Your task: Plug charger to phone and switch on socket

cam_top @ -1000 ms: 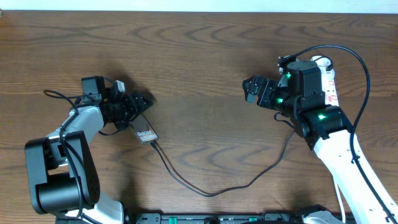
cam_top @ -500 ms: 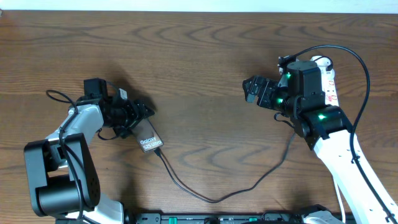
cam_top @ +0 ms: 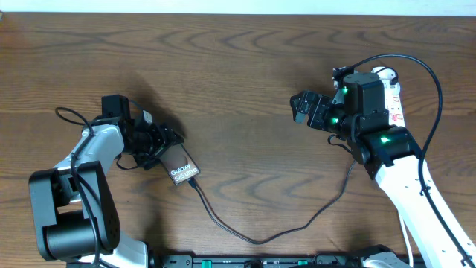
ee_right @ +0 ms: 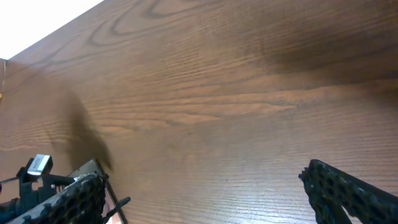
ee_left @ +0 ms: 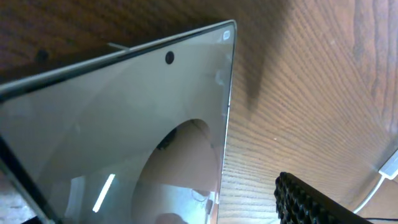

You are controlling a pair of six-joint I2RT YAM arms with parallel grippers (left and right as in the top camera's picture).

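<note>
The phone (cam_top: 184,170) lies on the wood at the left, lettering up. The charger (cam_top: 253,240), a thin black cable, runs from the phone's lower end in a loop toward the right arm, and its plug tip (cam_top: 193,183) sits at the phone's edge. My left gripper (cam_top: 172,138) is at the phone's upper end. In the left wrist view the phone's glossy face (ee_left: 124,124) fills the left half of the frame. One finger (ee_left: 323,202) stands clear of its edge and the other is hidden. My right gripper (cam_top: 299,109) is open and empty over bare wood. The socket (cam_top: 395,100) is partly hidden behind the right arm.
A white round plug (cam_top: 383,73) sits at the socket's far end. A thick black arm cable (cam_top: 435,82) arcs over the right arm. The right wrist view shows the phone's corner (ee_right: 87,169) far off at lower left, past its left finger (ee_right: 74,199).
My left gripper and the phone have slid a little toward the front right, and the phone has turned slightly. The cable loop shifted with it. The right arm has not moved.
</note>
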